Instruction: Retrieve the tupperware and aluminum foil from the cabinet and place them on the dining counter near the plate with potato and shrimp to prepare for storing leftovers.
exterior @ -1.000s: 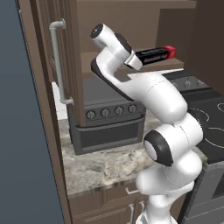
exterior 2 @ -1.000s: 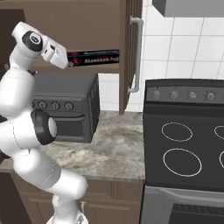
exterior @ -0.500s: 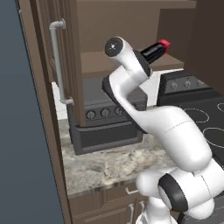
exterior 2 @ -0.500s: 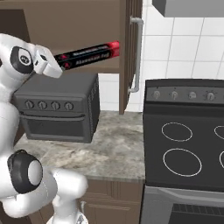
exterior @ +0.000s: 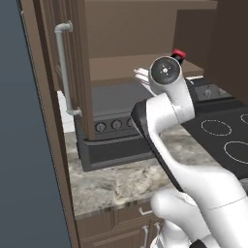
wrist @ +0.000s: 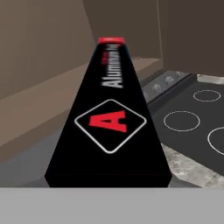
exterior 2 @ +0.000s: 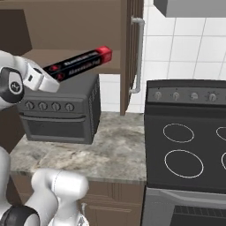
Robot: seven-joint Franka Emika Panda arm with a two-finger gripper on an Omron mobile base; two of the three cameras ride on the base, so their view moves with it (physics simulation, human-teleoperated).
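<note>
My gripper [exterior 2: 52, 74] is shut on the near end of the aluminum foil [exterior 2: 80, 63], a long black box with a red far end. The box hangs in the air in front of the open cabinet [exterior 2: 66, 26], tilted up to the right at about the height of its inner shelf [exterior: 114, 68]. In the hand view the aluminum foil [wrist: 109, 118] runs straight away from the camera and hides the fingers. From the left base camera, only its red end [exterior: 179, 53] peeks past my arm. The tupperware, the plate and the dining counter are out of view.
A dark toaster oven [exterior 2: 57, 110] stands on the marble worktop [exterior 2: 110, 154] under the cabinet. The open cabinet door with its silver bar handle [exterior 2: 137, 53] juts out to the right of the foil. A black stove [exterior 2: 190, 150] fills the right side.
The arm has swung and folded lower and to the left. The foil box has come a little away from the cabinet and tilts more steeply. The gripper still holds it.
</note>
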